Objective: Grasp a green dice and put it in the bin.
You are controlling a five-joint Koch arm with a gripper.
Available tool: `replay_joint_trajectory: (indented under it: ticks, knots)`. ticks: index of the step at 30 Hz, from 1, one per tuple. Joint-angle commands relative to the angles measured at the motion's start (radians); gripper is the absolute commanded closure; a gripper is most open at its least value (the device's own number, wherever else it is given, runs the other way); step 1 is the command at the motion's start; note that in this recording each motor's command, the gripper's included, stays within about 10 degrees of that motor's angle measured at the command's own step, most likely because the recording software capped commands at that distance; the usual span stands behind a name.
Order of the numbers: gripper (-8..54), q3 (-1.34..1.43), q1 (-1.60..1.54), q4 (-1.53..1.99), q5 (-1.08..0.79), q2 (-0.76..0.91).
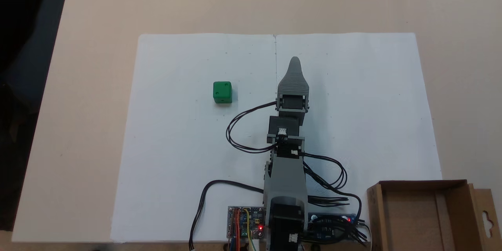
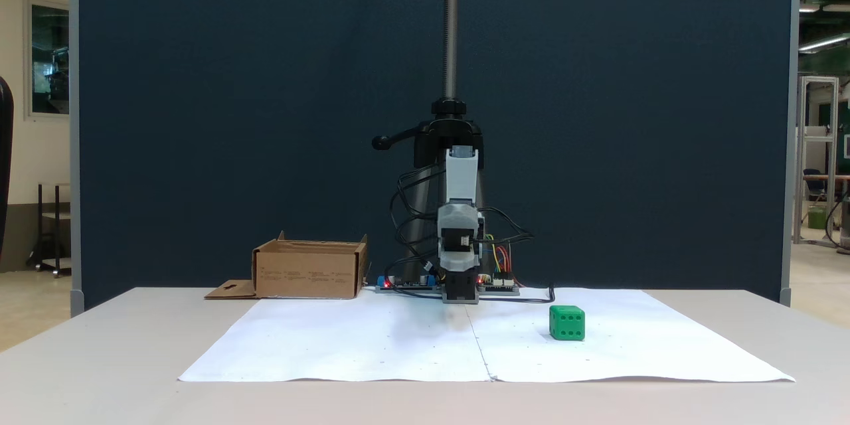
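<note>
The arm is sitting folded over the middle of the white paper (image 1: 345, 98), its gripper (image 1: 294, 62) pointing away from the base and holding nothing; from above just one tapered tip is showing, and from the front the jaws are lining up one above the other, but I cannot tell whether they are wide or narrow. The dice (image 1: 222, 92) is resting on the paper well apart from the gripper, to its left in the view from above and to its right in the front view (image 2: 567, 323). The bin (image 1: 421, 213) is standing by the arm's base at the tabletop (image 1: 98, 15) edge, on the far side from the dice. The reach is not yet begun, by my reading: the next move is calling for the arm to swing toward the dice, lower, and bring the jaws around it.
</note>
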Motion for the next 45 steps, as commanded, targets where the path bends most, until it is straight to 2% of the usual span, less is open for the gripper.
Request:
replay_joint_trajectory:
  ticks: [1, 9, 13, 20, 33, 45]
  knots:
    - [6.7, -0.087, 0.032, 0.089, -0.026, 0.112]
    - [6.1, -0.267, 0.031, 0.546, -0.025, 0.077]
    - [3.6, -0.41, 0.031, 0.825, -0.017, 0.078]
    - [2.2, -0.765, 0.008, 1.256, 0.244, 0.02]
    - [3.3, -1.026, -0.391, 1.95, 0.58, -0.167]
    - [3.9, -1.22, -0.577, 1.937, 0.699, -0.383]
